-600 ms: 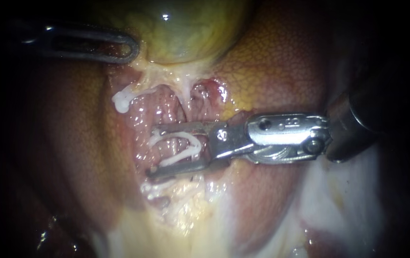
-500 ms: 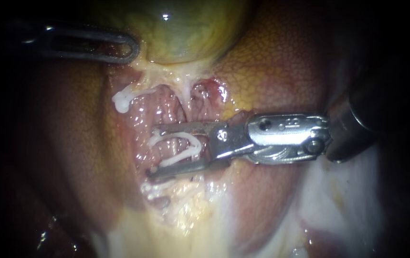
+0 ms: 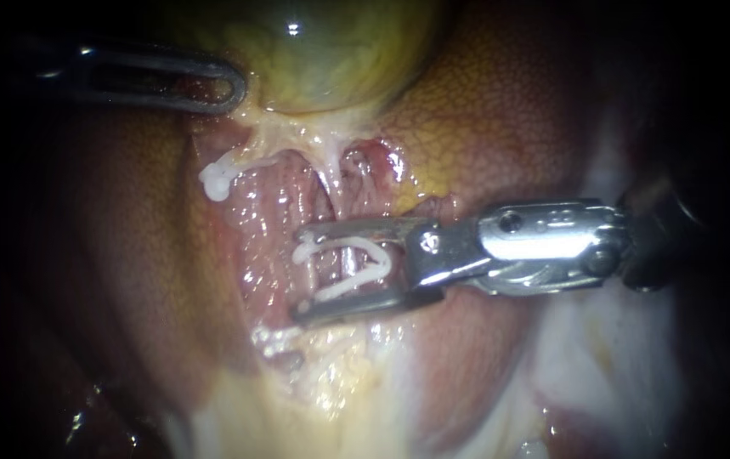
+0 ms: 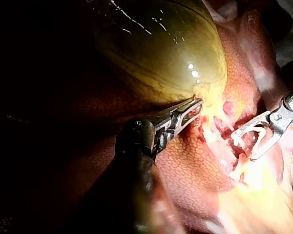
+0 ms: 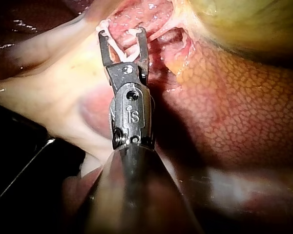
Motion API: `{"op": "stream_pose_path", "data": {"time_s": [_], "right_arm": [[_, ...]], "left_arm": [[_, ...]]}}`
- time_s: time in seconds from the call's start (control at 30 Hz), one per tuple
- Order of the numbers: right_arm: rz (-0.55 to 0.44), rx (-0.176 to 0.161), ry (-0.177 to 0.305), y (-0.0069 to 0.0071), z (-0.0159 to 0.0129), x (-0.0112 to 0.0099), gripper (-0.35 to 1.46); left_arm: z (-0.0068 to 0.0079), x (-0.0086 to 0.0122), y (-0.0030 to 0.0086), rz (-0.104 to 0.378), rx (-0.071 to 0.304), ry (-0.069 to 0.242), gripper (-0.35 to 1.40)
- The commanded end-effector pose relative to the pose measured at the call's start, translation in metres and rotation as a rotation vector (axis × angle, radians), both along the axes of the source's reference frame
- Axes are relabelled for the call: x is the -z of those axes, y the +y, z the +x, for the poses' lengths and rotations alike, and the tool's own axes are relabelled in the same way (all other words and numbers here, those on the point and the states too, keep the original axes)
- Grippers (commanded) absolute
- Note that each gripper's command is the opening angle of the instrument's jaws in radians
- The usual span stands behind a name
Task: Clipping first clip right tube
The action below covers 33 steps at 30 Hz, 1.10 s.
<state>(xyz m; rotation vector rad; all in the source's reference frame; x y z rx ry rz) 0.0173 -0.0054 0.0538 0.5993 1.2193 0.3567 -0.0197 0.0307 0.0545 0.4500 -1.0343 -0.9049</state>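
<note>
— right tube (image 3: 329,180): where does it lie?
— it leaves the neck of the gallbladder (image 3: 331,59) as a pale strand and runs away from the gallbladder over wet red tissue, toward the right instrument (image 3: 302,274). a second pale strand (image 3: 250,161) leaves the same neck on the other side and ends in a white blob (image 3: 216,180); noted, not the one concerned.
— state of the tool?
— its jaws stand well apart and hold a white clip (image 3: 343,265) between them, one leg against each jaw, the bend toward the hinge. the clip is not squeezed. strands of tissue show between the legs, but i cannot tell whether the tube is among them.
— the relation that matters?
— axis. the tube's long axis runs straight away from the gallbladder; the jaws lie across that line, near a right angle, mouth pointing past it. judgement: closing calls for the tube's whole width to sit deep between the legs, with no liver (image 3: 500,110) surface caught.
— the other arm?
— left instrument (image 3: 240,88) rests beside the gallbladder's neck, well apart from the clip. the right instrument is far nearer the tube and carries the clip.
— risk?
— judgement only: a partial bite, or a clip set on the wrong strand.
</note>
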Motion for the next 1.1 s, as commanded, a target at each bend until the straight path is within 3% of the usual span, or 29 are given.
{"op": "stream_pose_path", "data": {"time_s": [0.03, 0.27, 0.57, 0.83, 1.1], "right_arm": [[0.001, 0.002, 0.001, 0.0, -0.0003, 0.0001, 0.4], [0.001, 0.009, 0.005, 0.0003, -0.0025, -0.0001, 0.4], [-0.003, 0.006, 0.001, 0.0012, -0.0041, -0.0024, 0.4], [0.054, 0.009, -0.004, 0.0009, -0.0034, -0.0051, 0.4], [0.15, 0.019, 0.039, 0.0002, -0.0014, -0.0069, 0.4]], "left_arm": [[0.0, 0.0, 0.0, -0.001, 0.002, 0.002, -0.35], [0.0001, 0.0, 0.0, -0.001, 0.002, 0.002, -0.35], [0.0001, 0.0, 0.0, -0.001, 0.001, 0.001, -0.35], [0.0001, -0.0001, 0.0, -0.002, 0.001, 0.001, -0.35], [0.0001, -0.0002, 0.0, -0.002, 0.001, 0.001, -0.35]]}}
